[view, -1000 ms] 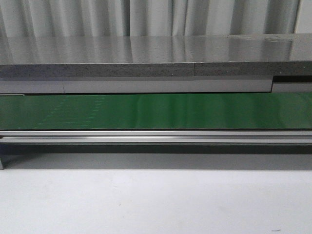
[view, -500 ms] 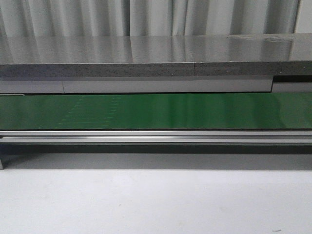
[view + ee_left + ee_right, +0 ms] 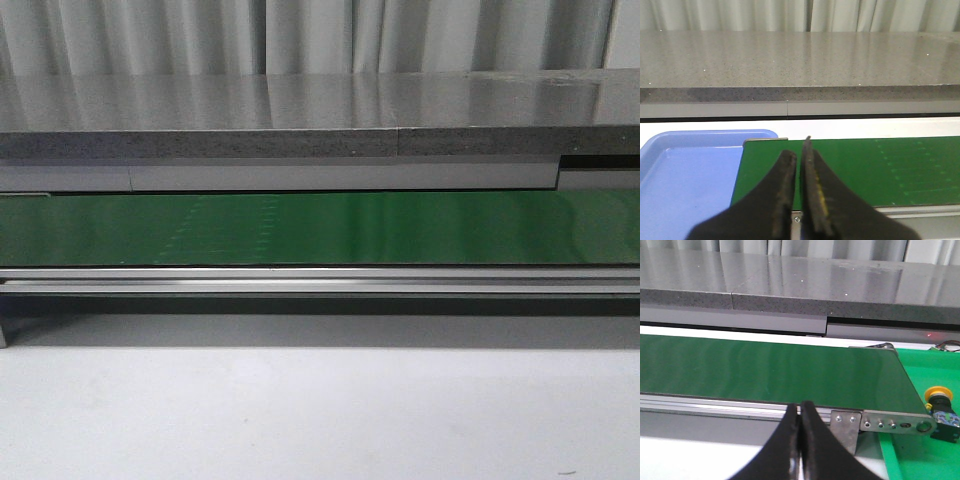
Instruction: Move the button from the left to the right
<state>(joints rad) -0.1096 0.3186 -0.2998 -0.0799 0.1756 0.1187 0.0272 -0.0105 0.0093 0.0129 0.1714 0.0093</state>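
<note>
Button [image 3: 940, 407] sits on green tray [image 3: 920, 450] past belt [image 3: 770, 372] end, right side. I judge transfer done. Left tool [image 3: 799, 150], right tool [image 3: 800, 412] both closed, empty.

The small push-button with a round orange-yellow cap [image 3: 939, 405] is partly hidden behind the conveyor's metal end bracket [image 3: 890, 424]. The shallow blue plastic tray [image 3: 685, 170] runs off the left wrist view's edge, black gripper [image 3: 799, 156] fingers covering its corner.
</note>
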